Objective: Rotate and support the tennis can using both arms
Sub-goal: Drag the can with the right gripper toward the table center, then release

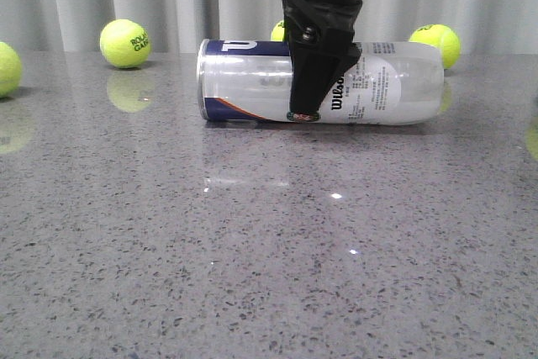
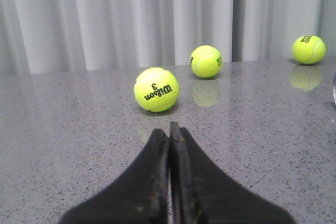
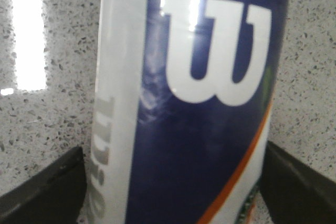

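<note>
Speckled grey stone makes up the counter (image 1: 252, 275), and the tennis can (image 1: 252, 81) lies on its side toward the far edge, metal rim to the left, clear closed end to the right. Lying flat, it has to be tipped up, which is probably why the right hand (image 1: 315, 81) comes down from above across its middle. In the right wrist view the two fingers (image 3: 44, 187) stand spread on either side of the can's navy panel, astride it; whether they already press on the wall I cannot tell. The left hand (image 2: 170, 171) is clenched on nothing, low over the counter, facing three tennis balls (image 2: 156, 89), apparently in reserve to steady the can once it rises
</note>
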{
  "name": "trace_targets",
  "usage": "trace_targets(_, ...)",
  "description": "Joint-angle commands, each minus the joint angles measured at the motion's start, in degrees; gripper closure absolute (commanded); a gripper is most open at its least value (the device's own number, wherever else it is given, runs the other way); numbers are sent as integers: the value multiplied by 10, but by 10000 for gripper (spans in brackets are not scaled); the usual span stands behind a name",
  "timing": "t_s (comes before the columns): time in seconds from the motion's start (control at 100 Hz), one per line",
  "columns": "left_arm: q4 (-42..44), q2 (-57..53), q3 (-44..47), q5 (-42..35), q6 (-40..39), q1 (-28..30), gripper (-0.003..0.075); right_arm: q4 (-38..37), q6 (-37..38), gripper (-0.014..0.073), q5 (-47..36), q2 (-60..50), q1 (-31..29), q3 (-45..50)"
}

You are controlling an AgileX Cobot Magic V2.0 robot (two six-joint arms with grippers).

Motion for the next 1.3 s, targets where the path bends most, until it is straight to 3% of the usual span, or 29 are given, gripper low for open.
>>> trace_targets(0.0, 0, -22, 28, -46, -5, 2, 741, 6, -4, -51, -8, -40, 0, -17)
trace_targets(0.72, 0, -22, 28, -46, -5, 2, 741, 7, 15, -51, -4, -89, 0, -17)
trace_targets(0.94, 0, -22, 28, -46, -5, 2, 741, 7, 169, -51, 4, -121, -1, -17)
trace_targets(1.12, 0, -22, 28, -46, -5, 2, 741, 7, 283, -50, 60, -137, -1, -17)
trace_targets(1.29, 0, -22, 28, -46, -5, 2, 741, 6, 402, -50, 51, -156, -2, -16)
